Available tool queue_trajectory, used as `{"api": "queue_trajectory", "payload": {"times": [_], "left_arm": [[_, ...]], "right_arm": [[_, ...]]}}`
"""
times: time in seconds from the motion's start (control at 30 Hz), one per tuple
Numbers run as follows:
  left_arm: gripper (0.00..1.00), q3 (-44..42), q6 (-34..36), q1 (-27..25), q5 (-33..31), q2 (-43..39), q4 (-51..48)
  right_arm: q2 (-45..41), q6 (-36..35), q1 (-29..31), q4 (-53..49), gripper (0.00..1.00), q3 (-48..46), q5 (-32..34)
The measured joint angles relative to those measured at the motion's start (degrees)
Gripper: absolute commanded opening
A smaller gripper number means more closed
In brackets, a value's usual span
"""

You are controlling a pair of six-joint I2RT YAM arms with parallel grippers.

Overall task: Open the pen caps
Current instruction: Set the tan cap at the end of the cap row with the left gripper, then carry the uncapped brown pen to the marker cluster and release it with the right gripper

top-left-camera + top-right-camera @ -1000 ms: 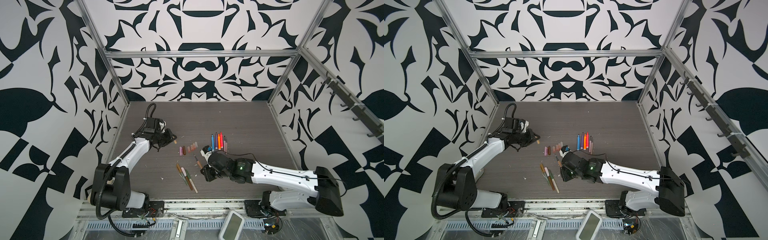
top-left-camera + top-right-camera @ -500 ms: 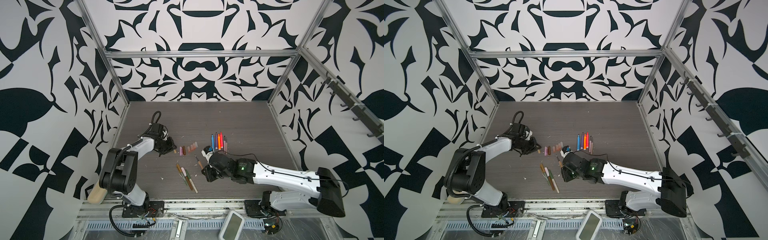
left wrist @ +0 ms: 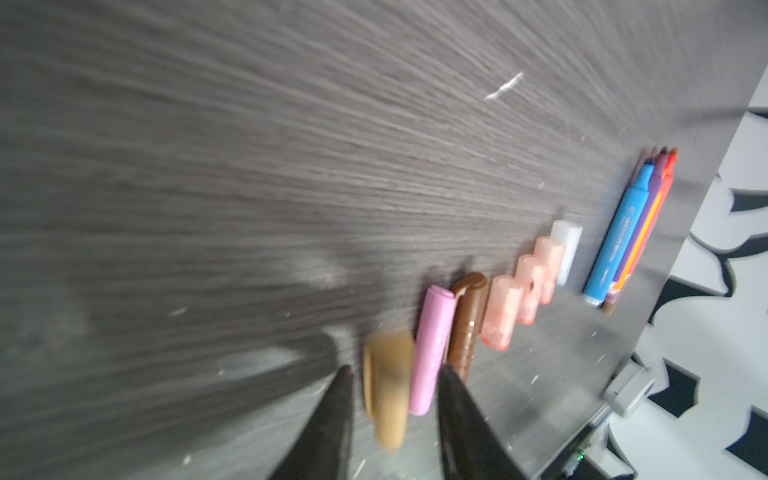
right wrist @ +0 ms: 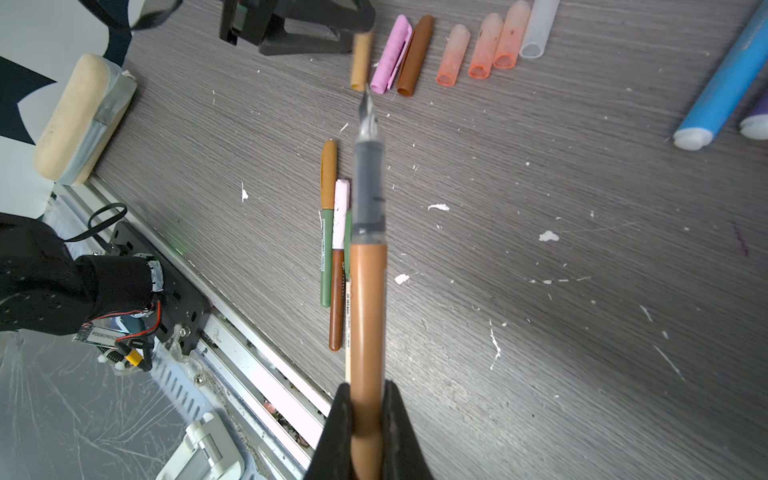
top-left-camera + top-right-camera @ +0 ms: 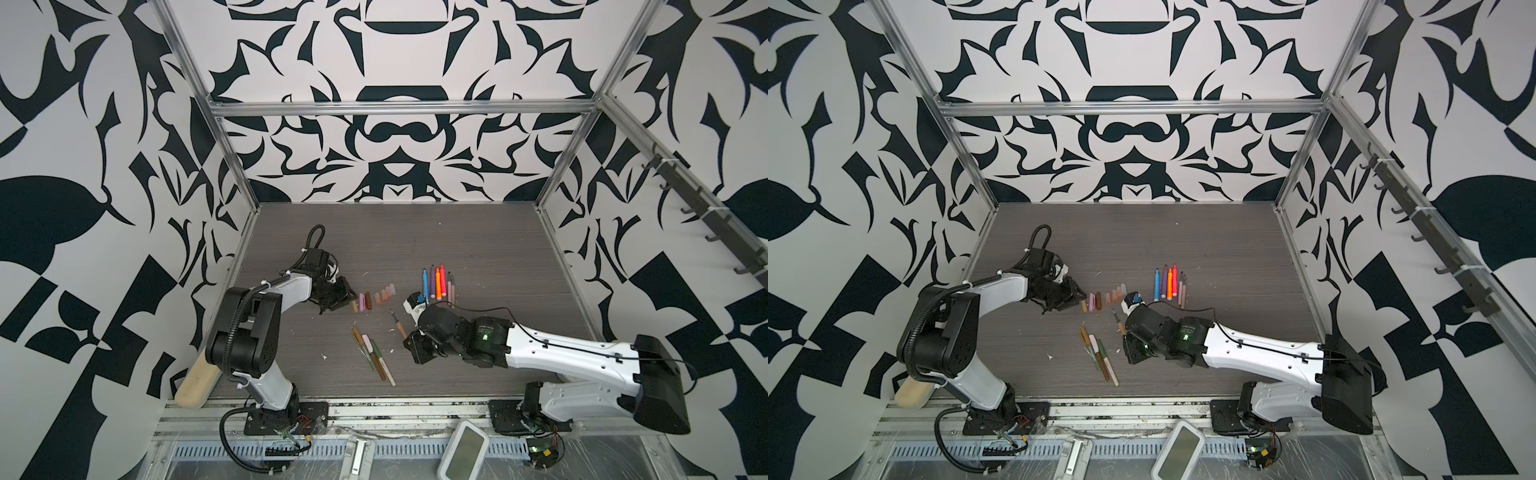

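Observation:
Several pen caps lie in a row on the table: a tan cap (image 3: 388, 390), a pink cap (image 3: 428, 353), a brown cap (image 3: 467, 320), three translucent pinkish caps (image 3: 500, 311) and a clear one (image 3: 565, 249). Both top views show the row (image 5: 372, 298) (image 5: 1102, 300). My left gripper (image 3: 395, 370) (image 5: 345, 296) is open at the row's left end. The blurred tan cap (image 4: 360, 62) sits loose between its jaws. My right gripper (image 4: 366, 386) (image 5: 406, 336) is shut on a brown pen (image 4: 368, 299) (image 5: 398, 323), uncapped with its nib bare.
Several capped pens (image 5: 374, 357) lie side by side near the front. A bunch of coloured markers (image 5: 436, 282) lies behind the right arm. A foam block (image 5: 195, 382) rests at the front left edge. White scraps (image 4: 548, 236) dot the wood.
The left arm came down at the row of caps, and its jaws opened, letting go of the tan cap. The right arm has hardly moved.

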Motion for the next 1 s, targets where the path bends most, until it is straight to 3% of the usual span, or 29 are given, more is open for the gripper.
{"api": "queue_trajectory", "payload": {"times": [0.63, 0.8, 1.0], "left_arm": [[0.43, -0.1, -0.7, -0.3, 1.1, -1.4, -0.2], [0.44, -1.3, -1.8, -1.0, 2.0, -14.3, -3.4], [0.5, -0.7, -1.2, -1.2, 2.4, -34.7, -11.3]], "right_arm": [[0.0, 0.6, -0.3, -0.5, 0.0, 0.0, 1.0], [-4.2, 1.4, -4.2, -1.9, 0.0, -2.6, 1.3], [-11.7, -1.2, -21.9, -4.9, 0.0, -5.6, -4.2]]}}
